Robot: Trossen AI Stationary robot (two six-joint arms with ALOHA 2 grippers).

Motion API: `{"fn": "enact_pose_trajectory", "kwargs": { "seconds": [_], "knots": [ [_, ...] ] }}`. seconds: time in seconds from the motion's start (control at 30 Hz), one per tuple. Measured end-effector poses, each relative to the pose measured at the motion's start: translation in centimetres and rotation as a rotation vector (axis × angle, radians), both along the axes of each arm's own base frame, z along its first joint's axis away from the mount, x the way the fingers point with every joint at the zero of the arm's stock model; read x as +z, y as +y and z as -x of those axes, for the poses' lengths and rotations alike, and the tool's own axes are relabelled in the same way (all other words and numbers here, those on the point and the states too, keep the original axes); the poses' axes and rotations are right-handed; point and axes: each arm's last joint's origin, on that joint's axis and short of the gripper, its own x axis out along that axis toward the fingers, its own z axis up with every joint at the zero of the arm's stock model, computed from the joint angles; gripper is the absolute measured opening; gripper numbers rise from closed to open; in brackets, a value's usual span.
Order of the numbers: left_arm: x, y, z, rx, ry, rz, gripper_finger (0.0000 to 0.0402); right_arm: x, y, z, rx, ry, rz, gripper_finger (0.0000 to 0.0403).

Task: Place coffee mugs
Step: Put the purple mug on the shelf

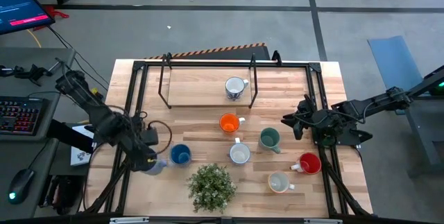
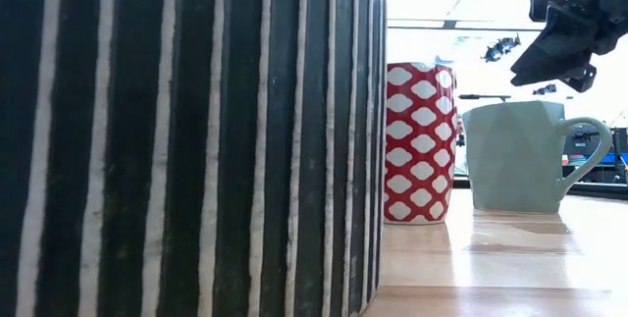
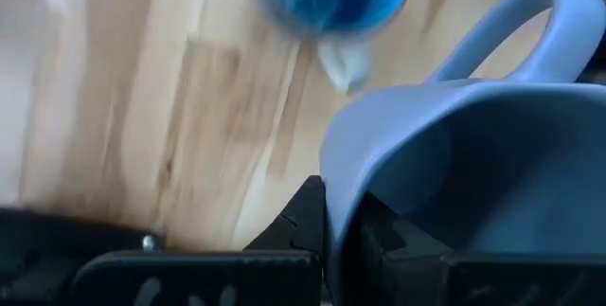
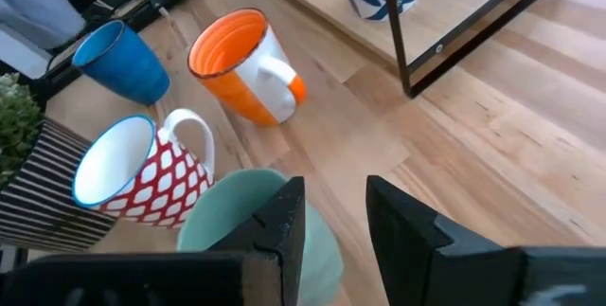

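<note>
Gripping the rim of the grey-blue mug, the left hand sits at the near-left corner of the bench, its fingers pinched together on the mug wall, one inside and one out, as its wrist camera shows. Just beside it stands the blue mug, upright, and a little nearer the front edge, the potted plant in its striped pot. Moving along: the orange mug at mid-bench, and a blue-rimmed mug close by below it. Up at the back, a white mug with blue leaf pattern sits on a raised wooden shelf inside a black wire frame. Next comes the green mug, then a cream mug near the front, and the red mug beside it. Over at the right edge, the right hand hovers off the bench, fingers apart and holding nothing, with the green mug lying just past them in its wrist view.
</note>
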Motion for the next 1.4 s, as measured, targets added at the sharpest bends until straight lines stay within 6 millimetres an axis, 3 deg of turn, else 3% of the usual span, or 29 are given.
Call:
{"fn": "enact_pose_trajectory", "kwargs": {
  "seconds": [0.2,0.43,0.73,0.93,1.17,1.4],
  "knots": [
    [3.5,2.4,-1.7,0.047,-0.175,-0.112,0.0004,0.0,0.0,0.0,-0.002,0.0,0.001,0.0096],
    [4.9,7.9,-4.7,0.145,-0.198,-0.31,0.0004,0.0,0.0,0.0,-0.006,-0.002,0.004,0.0096],
    [3.6,17.3,-9.1,0.257,-0.216,-0.375,0.0004,0.0,0.0,0.0,-0.015,-0.005,0.009,0.0096],
    [1.0,23.0,-10.1,0.309,-0.103,-0.365,0.0004,0.0,0.0,0.0,0.003,-0.001,-0.004,0.0096],
    [-1.5,27.7,-10.1,0.386,-0.032,-0.339,0.0004,0.0,0.0,0.0,0.005,0.0,-0.004,0.0096],
    [-3.0,30.8,-8.7,0.482,0.037,-0.316,0.0004,0.0,0.0,0.0,0.008,0.001,-0.006,0.0096]
  ]
}}
